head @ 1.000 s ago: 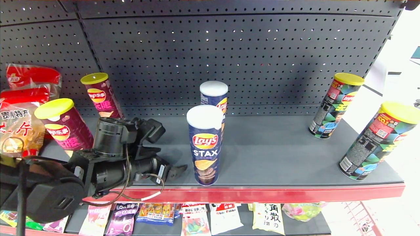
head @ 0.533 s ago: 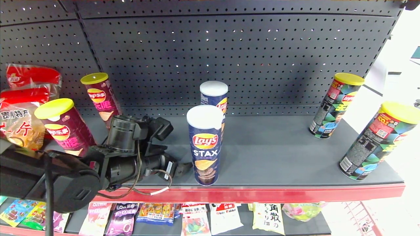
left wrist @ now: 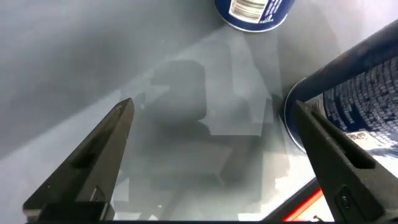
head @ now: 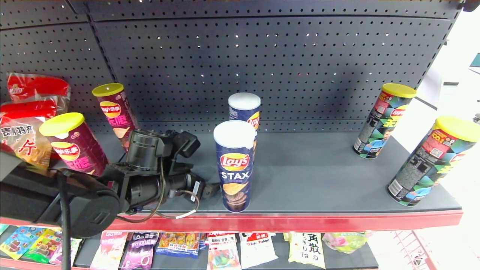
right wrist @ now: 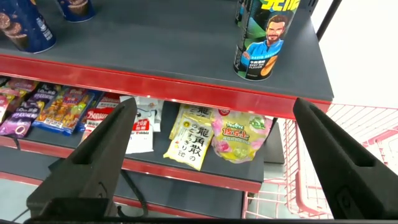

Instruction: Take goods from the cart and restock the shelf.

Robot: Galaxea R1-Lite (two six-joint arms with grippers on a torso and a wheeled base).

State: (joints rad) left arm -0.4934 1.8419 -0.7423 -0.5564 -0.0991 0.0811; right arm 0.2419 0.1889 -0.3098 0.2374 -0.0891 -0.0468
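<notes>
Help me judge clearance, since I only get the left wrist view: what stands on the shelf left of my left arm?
Observer: A purple can with a yellow lid stands just left of the left arm, with a second purple can farther back.
Operator: Is the blue can next to the left hand upright?
Observer: Yes, it stands upright by the shelf's red front edge, white lid on.
Operator: And the right hand?
Observer: It is open and empty, facing the shelf front near its right end.
</notes>
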